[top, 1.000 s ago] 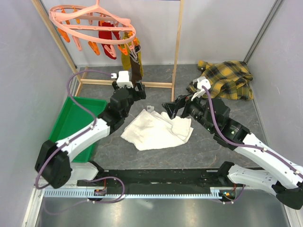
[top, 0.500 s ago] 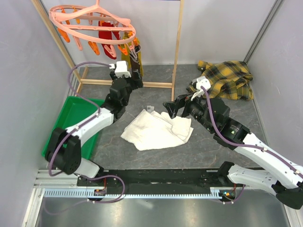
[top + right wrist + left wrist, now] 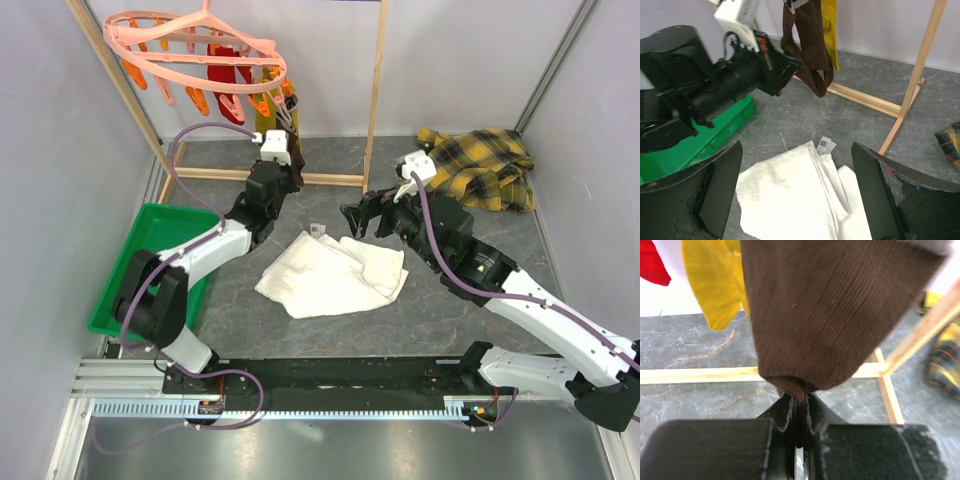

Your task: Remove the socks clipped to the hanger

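Hanger [image 3: 195, 45]: pink ring, hung high, clips dangling.
Socks [image 3: 265, 115]: clipped under the hanger's right rim; limp, light, stretchy by the look.
Brown sock [image 3: 835, 315]: lowest below the hanger; ribbed knit, toe bunched.
Left claw [image 3: 798, 405]: pinched onto the Brown sock above the toe; thin bite, likely to slip.
Right claw [image 3: 797, 192]: spread wide, empty, well right of the hanger.

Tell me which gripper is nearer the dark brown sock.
Left. The left gripper is pinched on the dark brown sock above its hanging toe end. The right gripper is open, off to the right by the white towel, clear of the sock.
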`<move>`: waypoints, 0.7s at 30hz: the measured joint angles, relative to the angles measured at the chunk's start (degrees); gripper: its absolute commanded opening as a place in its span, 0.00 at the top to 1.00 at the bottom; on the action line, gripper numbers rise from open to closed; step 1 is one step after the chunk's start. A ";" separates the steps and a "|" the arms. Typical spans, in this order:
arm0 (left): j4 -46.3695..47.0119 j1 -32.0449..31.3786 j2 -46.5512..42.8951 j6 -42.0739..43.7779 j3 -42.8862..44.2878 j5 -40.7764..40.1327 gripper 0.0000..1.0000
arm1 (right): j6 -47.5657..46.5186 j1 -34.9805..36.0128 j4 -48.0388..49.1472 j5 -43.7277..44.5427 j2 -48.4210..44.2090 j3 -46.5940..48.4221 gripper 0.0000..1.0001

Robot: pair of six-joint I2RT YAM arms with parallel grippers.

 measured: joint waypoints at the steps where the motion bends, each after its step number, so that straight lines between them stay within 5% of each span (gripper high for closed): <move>1: -0.85 0.00 -1.27 -0.07 -0.37 0.72 0.98 | 0.00 0.00 -0.04 0.13 0.68 0.59 0.03; 13: -9.92 0.09 -22.77 -4.07 -4.28 17.27 0.98 | 0.72 0.00 1.68 2.97 15.96 18.58 0.27; 21: -14.53 0.11 -26.99 -5.27 -5.92 23.23 0.98 | 1.33 0.00 7.74 5.31 24.90 30.38 0.31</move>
